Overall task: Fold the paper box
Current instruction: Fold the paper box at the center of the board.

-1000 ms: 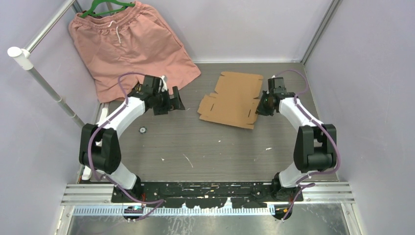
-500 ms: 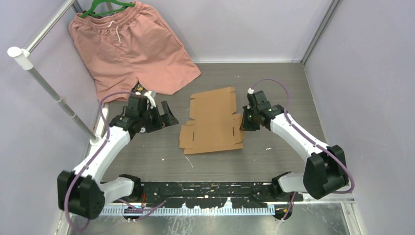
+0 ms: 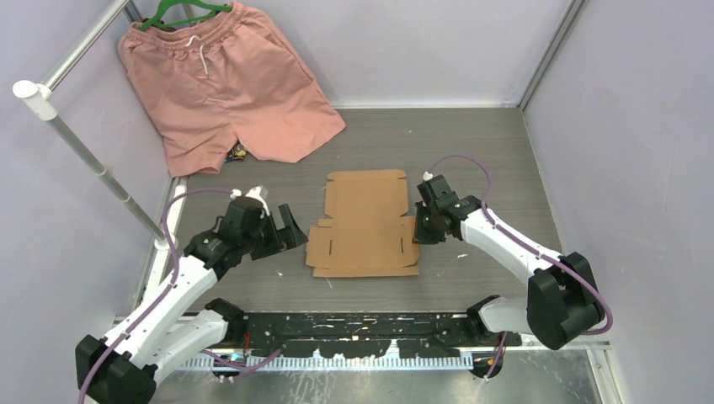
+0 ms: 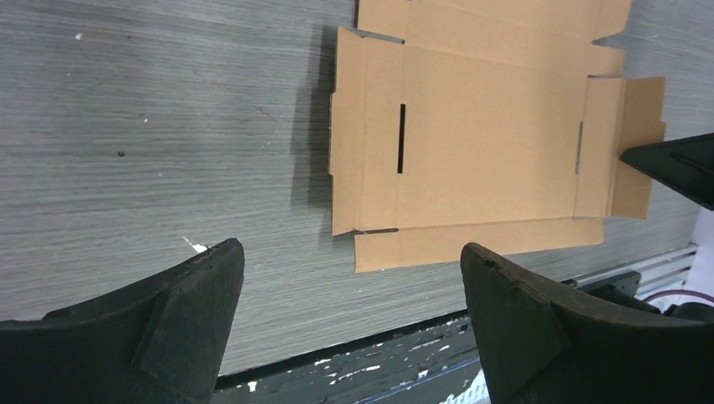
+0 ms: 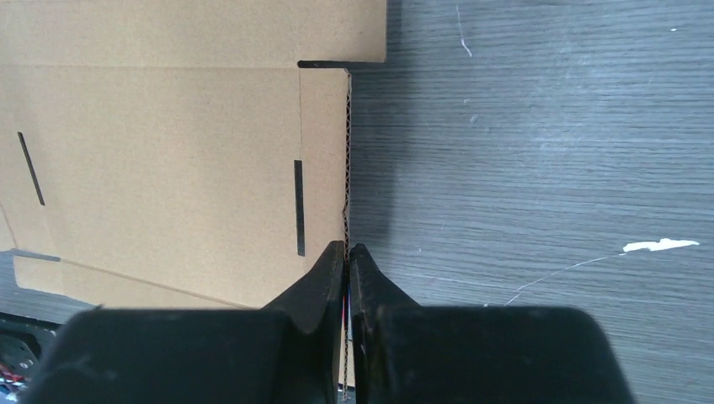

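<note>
The paper box (image 3: 366, 223) is a flat brown die-cut cardboard sheet lying on the grey table near the front edge. My right gripper (image 3: 418, 225) is shut on the sheet's right side flap; in the right wrist view the fingers (image 5: 324, 278) pinch the upturned corrugated edge of the paper box (image 5: 168, 160). My left gripper (image 3: 290, 231) hangs open just left of the sheet, touching nothing. In the left wrist view the paper box (image 4: 480, 160) lies beyond the wide-apart fingers (image 4: 198, 286), with the right gripper's black tip at its far flap.
Salmon-pink shorts (image 3: 223, 80) on a green hanger lie at the back left, beside a white rail (image 3: 80, 147). The black front rail (image 3: 354, 324) runs close below the sheet. Purple walls enclose the table on three sides.
The right gripper has dragged the cardboard sheet from the back middle toward the front of the table and turned it square. The left arm swung forward alongside it, still open.
</note>
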Tool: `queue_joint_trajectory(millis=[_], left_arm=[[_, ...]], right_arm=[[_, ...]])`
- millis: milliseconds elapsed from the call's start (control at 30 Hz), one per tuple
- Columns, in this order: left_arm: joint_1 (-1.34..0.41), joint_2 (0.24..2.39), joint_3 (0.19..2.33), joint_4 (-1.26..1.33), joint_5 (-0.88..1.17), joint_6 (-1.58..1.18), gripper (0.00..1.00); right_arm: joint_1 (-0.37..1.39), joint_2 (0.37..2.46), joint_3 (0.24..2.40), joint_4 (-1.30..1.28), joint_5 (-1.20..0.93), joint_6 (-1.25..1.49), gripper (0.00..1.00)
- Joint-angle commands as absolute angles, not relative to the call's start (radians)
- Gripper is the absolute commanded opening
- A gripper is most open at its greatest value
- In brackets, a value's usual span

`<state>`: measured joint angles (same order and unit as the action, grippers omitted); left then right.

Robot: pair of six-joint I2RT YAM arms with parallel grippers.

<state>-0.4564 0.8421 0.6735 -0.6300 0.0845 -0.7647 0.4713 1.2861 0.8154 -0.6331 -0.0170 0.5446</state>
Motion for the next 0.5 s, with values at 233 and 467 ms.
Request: queue_joint_trajectory(millis=[233,467], left_arm=[[-0.500,0.924,0.663,-0.537,-0.036,-0.790,1.00],[-0.500,1.047,0.645,-0.442,0.026,-0.755,1.00]], right_arm=[[0.475,1.262,0.801,-0.551,-0.077,0.557,0.10],[0.478,1.271,0.802,-0.558,-0.087,0.546,0.10]])
